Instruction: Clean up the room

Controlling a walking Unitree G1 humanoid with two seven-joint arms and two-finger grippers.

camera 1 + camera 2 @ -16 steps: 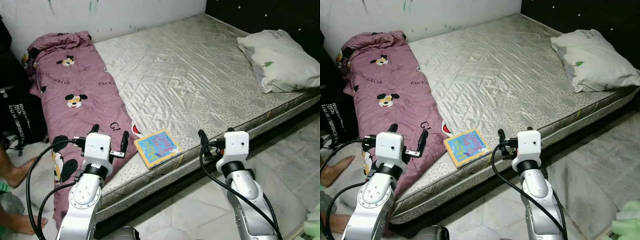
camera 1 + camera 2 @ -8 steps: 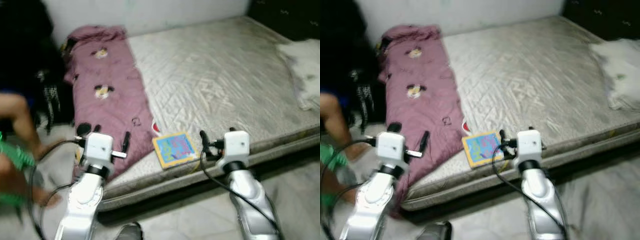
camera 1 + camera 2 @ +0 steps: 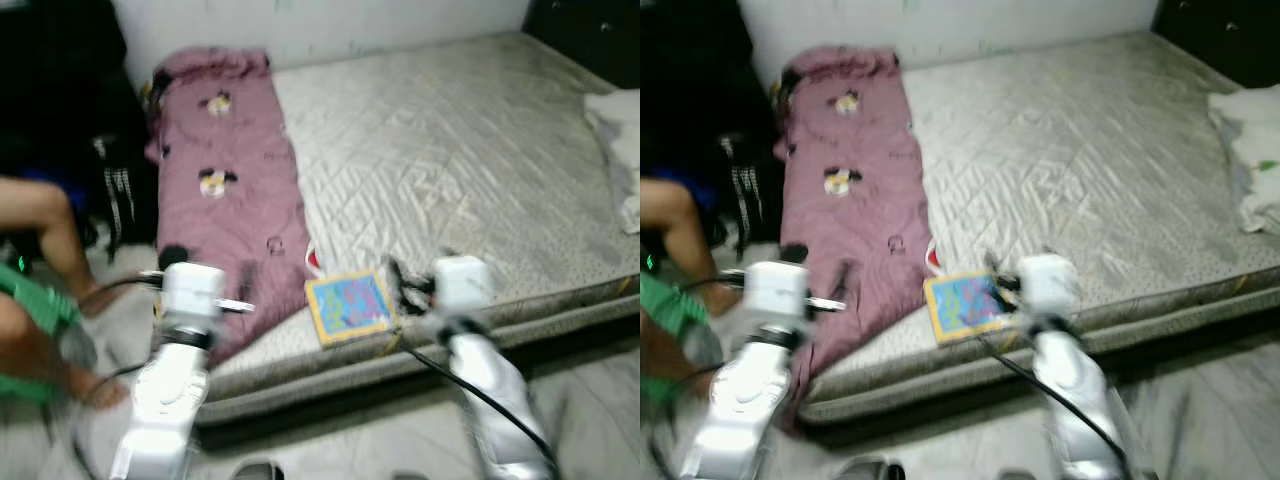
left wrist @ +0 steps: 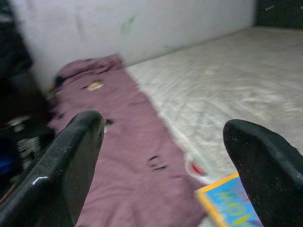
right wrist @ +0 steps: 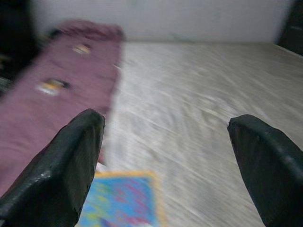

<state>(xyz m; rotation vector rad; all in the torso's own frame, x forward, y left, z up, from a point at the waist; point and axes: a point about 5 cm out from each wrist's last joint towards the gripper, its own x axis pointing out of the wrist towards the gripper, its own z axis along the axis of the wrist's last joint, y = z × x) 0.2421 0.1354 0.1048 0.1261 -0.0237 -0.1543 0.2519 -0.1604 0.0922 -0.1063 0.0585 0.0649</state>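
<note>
Since a second ago your view swung left: the colourful square book point(image 3: 350, 306) sits at twelve o'clock, both the left gripper point(image 4: 165, 156) and the right gripper point(image 5: 165, 161) spread wide, empty.

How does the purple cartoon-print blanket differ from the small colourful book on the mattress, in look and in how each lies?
The purple cartoon-print blanket is soft, crumpled cloth; the small colourful book is flat, stiff and square-cornered. The blanket stretches along the whole left side of the grey quilted mattress and hangs over its left edge; the book is far smaller and sits wholly on top, by the near edge. The blanket is dull purple with scattered figures; the book is bright blue with a yellow border. Both rest on the mattress.
</note>
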